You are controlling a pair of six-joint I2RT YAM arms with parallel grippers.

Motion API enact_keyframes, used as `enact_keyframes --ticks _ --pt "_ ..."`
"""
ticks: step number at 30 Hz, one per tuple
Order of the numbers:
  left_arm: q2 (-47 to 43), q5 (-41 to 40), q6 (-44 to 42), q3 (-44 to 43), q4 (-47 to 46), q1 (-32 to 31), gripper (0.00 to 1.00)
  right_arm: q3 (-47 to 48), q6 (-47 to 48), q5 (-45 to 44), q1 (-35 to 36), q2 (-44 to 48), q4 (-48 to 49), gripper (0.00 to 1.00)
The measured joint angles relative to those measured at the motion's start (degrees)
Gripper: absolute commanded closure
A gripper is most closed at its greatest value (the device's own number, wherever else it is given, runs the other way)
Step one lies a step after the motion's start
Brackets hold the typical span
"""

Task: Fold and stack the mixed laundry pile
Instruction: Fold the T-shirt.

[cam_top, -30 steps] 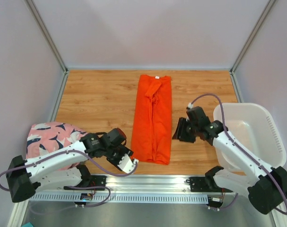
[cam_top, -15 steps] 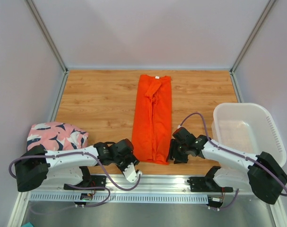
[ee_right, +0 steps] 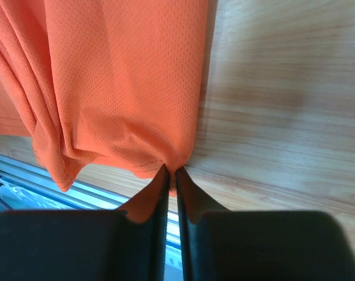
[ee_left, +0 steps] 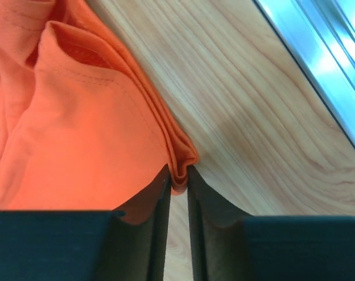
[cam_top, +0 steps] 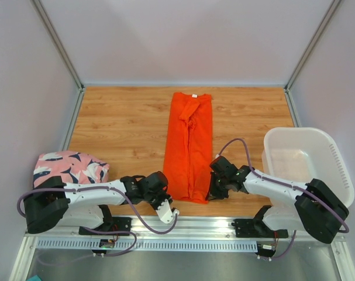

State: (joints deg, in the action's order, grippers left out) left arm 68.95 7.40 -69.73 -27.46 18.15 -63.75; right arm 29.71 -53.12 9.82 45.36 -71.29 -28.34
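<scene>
**Top view:** the left arm point(cam_top: 89, 193) and right arm point(cam_top: 271, 184) have closed in on the near corners of the orange garment point(cam_top: 190, 146). It lies as a long folded strip in the middle of the wooden table point(cam_top: 124, 117). A pink patterned garment point(cam_top: 69, 167) lies near left.

**Left wrist:** the left fingers point(ee_left: 159, 202) pinch the layered hem corner.

**Right wrist:** the right fingers point(ee_right: 192, 199) clamp the mesh-textured near edge.

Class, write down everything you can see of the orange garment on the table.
The orange garment is bright, thin cloth, finely meshed up close, with stitched hems. It lies flat on the wooden table, folded into a long narrow strip running from far to near, creased down its middle, with a small white tag at the far end. The left gripper pinches its near left corner and the right gripper its near right corner.
</scene>
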Motion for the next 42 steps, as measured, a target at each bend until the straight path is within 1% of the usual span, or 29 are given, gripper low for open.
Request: enact_keyframes --ticks 1,6,9,11,16,19,22,26,29,36,42 --pt "0.33 0.11 0.2 0.0 0.07 0.0 1.0 0.0 0.15 0.0 0.0 0.0 -0.04 1.0" --pt "0.96 0.61 3.39 -0.76 0.35 -0.02 1.0 0.9 0.17 -0.02 -0.09 0.28 -1.22 1.0" --pt "0.92 0.44 7.74 -3.89 2.58 0.61 1.0 2.6 0.31 0.52 -1.01 1.36 -3.34 1.0" --pt "0.85 1.68 11.3 -7.45 5.11 2.64 1.0 4.57 0.7 0.85 -2.32 2.25 -5.4 1.0" --pt "2.51 6.49 19.08 -18.62 12.17 11.3 1.0 12.87 3.54 2.6 -7.02 1.16 -9.64 1.0" --pt "6.95 8.59 22.4 -25.16 14.32 16.31 1.0 17.44 6.12 4.09 -11.5 -1.79 -10.34 1.0" --pt "13.88 10.54 25.77 -32.74 17.03 22.14 1.0 20.79 8.26 5.99 -16.44 -6.8 -10.25 1.0" --pt "24.7 11.82 28.98 -44.52 19.39 27.45 1.0 26.67 10.67 6.91 -21.49 -13.99 -10.34 1.0" --pt "31.36 12.09 30.8 -50.97 19.89 29.86 1.0 32.89 12.13 7.28 -24.35 -19.54 -9.66 1.0" --pt "40.28 11.76 33.38 -57.42 20.44 33.31 1.0 43.08 14.36 7.89 -28.33 -30.69 -7.72 1.0" --pt "44.7 10.64 34.67 -60.78 19.56 35.28 1.0 44.61 14.6 7.78 -30.29 -36.17 -7.78 1.0"
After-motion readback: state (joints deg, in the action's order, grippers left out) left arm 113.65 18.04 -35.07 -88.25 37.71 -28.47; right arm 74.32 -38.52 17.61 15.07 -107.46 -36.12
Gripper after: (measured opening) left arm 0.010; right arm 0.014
